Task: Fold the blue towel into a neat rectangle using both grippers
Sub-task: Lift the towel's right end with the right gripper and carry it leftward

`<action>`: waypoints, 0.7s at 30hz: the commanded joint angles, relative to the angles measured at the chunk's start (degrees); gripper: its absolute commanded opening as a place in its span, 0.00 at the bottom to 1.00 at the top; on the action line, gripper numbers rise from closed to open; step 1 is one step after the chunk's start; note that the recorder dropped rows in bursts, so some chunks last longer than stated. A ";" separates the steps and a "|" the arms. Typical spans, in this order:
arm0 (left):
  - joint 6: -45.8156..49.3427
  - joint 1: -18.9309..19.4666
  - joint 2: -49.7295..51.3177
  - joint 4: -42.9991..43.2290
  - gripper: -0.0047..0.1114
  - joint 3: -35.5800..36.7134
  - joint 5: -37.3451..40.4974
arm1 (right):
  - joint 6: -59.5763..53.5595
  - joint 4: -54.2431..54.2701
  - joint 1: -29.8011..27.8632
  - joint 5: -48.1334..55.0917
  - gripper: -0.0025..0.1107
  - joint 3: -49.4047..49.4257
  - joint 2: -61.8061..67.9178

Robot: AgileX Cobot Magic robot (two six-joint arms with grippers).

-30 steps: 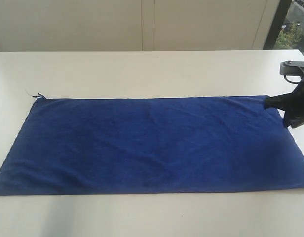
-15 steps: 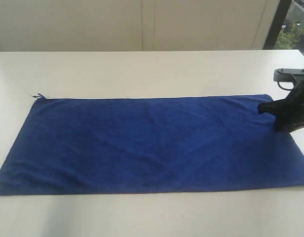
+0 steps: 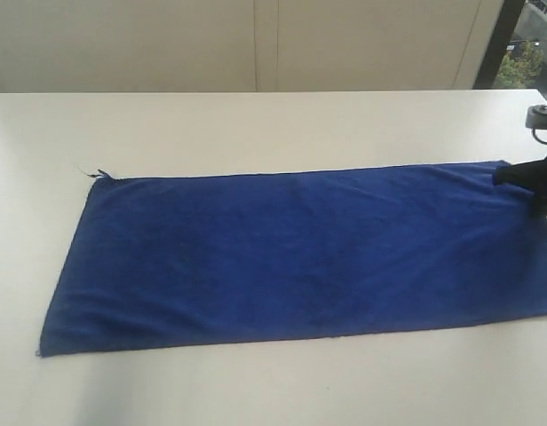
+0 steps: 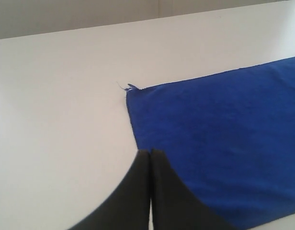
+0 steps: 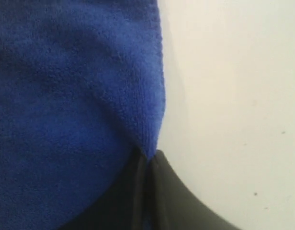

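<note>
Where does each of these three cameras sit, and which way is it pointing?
Exterior view: off the arms, raised, looking down across the blue towel on the white table; only the right gripper shows, at the towel's far right corner.
Left wrist view: on the left arm, looking past the shut left gripper at the towel's loose-thread corner.
Right wrist view: on the right arm, close on that gripper pinching the towel's hem.
Shared: exterior and left wrist both show that corner.

One blue towel [image 3: 291, 253] lies on one white table [image 3: 256, 124]. Two grippers show: the right gripper [image 3: 502, 175] at the exterior frame's right edge, the left gripper [image 4: 151, 153] only in its wrist view. One loose thread [image 3: 91, 171].
</note>
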 commanded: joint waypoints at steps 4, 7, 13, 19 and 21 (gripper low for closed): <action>0.18 -0.01 -0.39 -0.62 0.04 0.36 0.10 | 2.45 -3.28 -6.49 -1.27 0.02 -2.08 0.02; 0.18 -0.01 -0.39 -0.62 0.04 0.36 0.10 | 2.77 -3.30 -8.77 -1.14 0.02 -2.08 0.02; 0.18 -0.01 -0.39 -0.62 0.04 0.36 0.10 | 2.87 -2.32 -10.14 -0.96 0.02 -2.08 -0.68; 0.18 -0.01 -0.39 -0.62 0.04 0.36 0.10 | 1.41 4.59 -6.86 0.42 0.02 -2.08 -6.85; 0.18 -0.01 -0.39 -0.62 0.04 0.36 0.10 | 1.12 5.79 -4.79 1.38 0.02 -2.08 -9.73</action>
